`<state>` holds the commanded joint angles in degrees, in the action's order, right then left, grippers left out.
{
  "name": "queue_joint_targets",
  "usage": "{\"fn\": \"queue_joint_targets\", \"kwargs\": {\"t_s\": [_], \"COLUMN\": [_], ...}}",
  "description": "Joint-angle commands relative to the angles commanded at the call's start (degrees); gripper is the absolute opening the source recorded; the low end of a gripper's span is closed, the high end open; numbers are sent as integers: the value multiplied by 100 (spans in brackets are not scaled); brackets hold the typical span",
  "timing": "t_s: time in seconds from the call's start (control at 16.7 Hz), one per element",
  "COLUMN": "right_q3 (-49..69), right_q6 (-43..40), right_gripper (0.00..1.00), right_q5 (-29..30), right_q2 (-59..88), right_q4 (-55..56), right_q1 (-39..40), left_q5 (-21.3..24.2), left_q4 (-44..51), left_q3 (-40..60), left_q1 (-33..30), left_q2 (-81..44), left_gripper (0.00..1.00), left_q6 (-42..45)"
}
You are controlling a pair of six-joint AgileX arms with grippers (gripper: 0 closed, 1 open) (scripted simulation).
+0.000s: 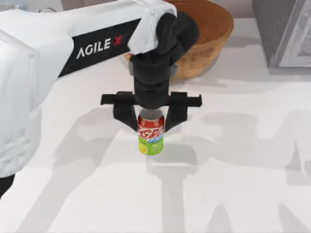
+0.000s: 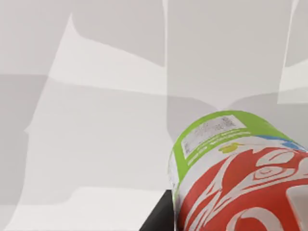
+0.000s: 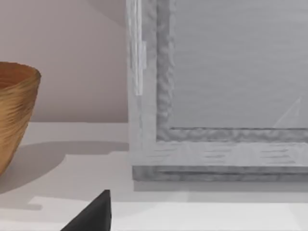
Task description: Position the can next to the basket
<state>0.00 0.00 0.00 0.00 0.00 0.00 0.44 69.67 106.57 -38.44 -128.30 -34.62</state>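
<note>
the left gripper [image 1: 151, 119] is gripping the can [image 1: 150, 135] by its upper part at the centre of the top view, fingers closed on either side, the can hanging or standing upright over the white tabletop [image 1: 243, 184]. the basket [image 1: 209, 29] is sitting in the upper middle of the frame, well apart from the can, so the carry step seems in hand. next the can needs moving up-frame and setting down just beside the basket without bumping it; the right arm is parked.

My left arm covers the basket [image 1: 209, 34] on its near left side, and I can't see the can [image 1: 150, 133] top under the left gripper [image 1: 151, 119].
</note>
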Motion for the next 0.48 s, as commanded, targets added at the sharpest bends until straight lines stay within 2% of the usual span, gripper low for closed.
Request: {"fn": "queue_joint_targets", "kwargs": {"t_s": [0.18,0.48], "right_q3": [0,0], "right_q6": [0,0], "right_gripper": [100,100], "right_q5": [0,0], "right_q2": [0,0], "right_q4": [0,0], "right_q1": [0,0], "left_q5": [-14,-13], "left_q4": [21,14], "left_q3": [149,139], "left_q1": [-237,-225], "left_q2": [1,8], "left_gripper": [0,0], "left_q6": [-436,-445]}}
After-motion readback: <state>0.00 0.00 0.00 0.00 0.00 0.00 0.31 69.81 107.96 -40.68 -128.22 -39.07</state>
